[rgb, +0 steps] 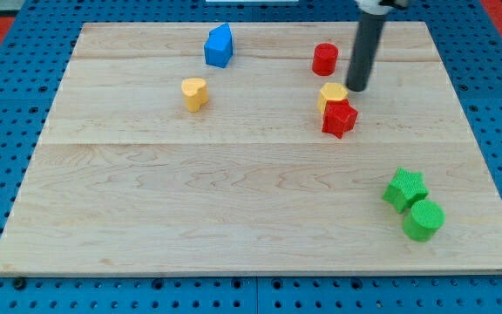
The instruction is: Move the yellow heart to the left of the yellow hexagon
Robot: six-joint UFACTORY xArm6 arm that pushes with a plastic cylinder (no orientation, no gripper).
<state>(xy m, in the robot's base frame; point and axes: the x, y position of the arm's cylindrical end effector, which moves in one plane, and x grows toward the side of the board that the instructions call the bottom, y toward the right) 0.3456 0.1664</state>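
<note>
The yellow heart (194,92) lies on the wooden board (190,192) at the view's upper left of centre. The yellow hexagon (330,92) sits at the upper right of centre, touching a red star (339,118) just below it. My tip (356,89) is right next to the hexagon, on its right side, and far to the right of the heart. The rod rises from the tip toward the view's top.
A blue block (219,46) stands above the heart near the top edge. A red cylinder (324,59) stands just above the hexagon. A green star (405,188) and a green cylinder (423,220) sit at the lower right.
</note>
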